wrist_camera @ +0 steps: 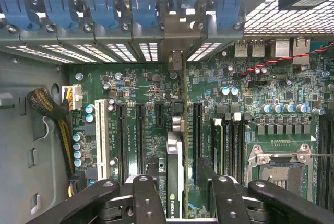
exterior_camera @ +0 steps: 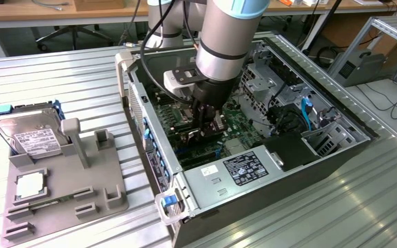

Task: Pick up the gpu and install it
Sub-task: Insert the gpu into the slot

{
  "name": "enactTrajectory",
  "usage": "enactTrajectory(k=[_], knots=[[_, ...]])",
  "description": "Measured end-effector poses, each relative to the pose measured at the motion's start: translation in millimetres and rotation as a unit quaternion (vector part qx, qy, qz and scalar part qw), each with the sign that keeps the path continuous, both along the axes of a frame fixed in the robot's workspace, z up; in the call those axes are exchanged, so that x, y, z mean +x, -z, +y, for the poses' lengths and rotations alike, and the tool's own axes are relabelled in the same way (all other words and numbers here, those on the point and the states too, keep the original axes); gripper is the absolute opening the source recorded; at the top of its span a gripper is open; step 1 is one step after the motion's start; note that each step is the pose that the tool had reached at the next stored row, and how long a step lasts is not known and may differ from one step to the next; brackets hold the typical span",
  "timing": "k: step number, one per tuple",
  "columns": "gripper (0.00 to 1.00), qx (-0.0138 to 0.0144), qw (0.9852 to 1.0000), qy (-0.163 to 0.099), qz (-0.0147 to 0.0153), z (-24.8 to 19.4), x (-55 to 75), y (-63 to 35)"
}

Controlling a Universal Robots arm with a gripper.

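I have the gpu (wrist_camera: 175, 174) edge-on between my closing black fingers (wrist_camera: 156, 174), a thin flat dark card standing upright over the green motherboard (wrist_camera: 245, 114) inside the open computer case (exterior_camera: 184, 183). Its silver bracket end points toward the case's perforated rear slots with blue clips (wrist_camera: 143, 12), beside long black expansion slots.

Arm (exterior_camera: 219, 46) hiding motherboard middle; gpu (wrist_camera: 176, 182) running off wrist view's edge; hard drive (exterior_camera: 29, 132) label print too small.
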State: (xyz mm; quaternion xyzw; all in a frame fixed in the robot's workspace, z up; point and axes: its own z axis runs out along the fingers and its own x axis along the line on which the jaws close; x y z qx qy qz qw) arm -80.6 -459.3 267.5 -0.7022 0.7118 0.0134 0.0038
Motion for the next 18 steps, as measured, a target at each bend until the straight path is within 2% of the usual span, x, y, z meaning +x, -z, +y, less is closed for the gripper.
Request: enactTrajectory(k=[1,3,18], knots=[[0.42,0.0000,1.0000,0.000,0.0000,0.0,0.0,0.0],[0.26,0.0000,1.0000,0.000,0.0000,0.0,0.0,0.0],[0.26,0.0003,1.0000,0.000,0.0001,-0.1,-1.1,3.1]])
